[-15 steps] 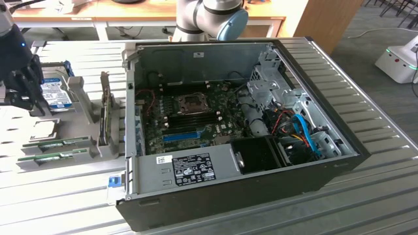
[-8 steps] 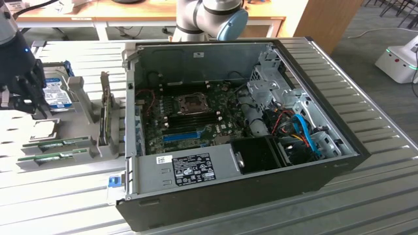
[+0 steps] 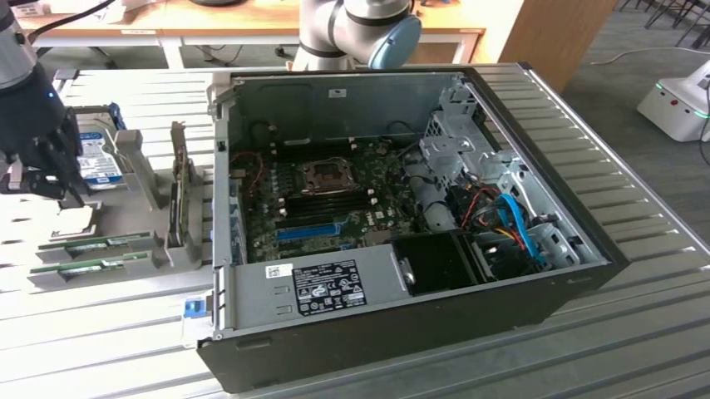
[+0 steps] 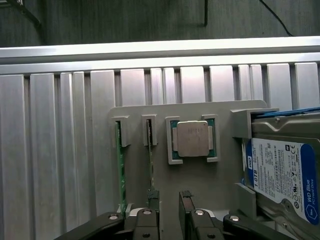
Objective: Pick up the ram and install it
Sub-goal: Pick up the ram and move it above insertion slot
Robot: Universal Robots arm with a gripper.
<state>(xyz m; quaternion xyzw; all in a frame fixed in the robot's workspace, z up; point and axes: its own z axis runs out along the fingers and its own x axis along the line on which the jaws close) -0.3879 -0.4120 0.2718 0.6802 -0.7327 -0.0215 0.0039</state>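
Note:
Two ram sticks stand on edge in a grey holder tray: one ram and a second ram beside it. In the exterior view they show as green strips, the ram and its twin, at that view's left. My gripper hangs open above the tray with nothing between its fingers; one fingertip lines up with the second ram's end, apart from it. In the exterior view the gripper is at the far left, over the tray's back part. The black memory slots lie on the motherboard inside the open case.
A processor chip sits in the tray next to the ram. A blue-labelled hard drive stands in the tray's end slot. An upright card stands in the tray, at its side nearest the computer case. All rests on a slatted metal table.

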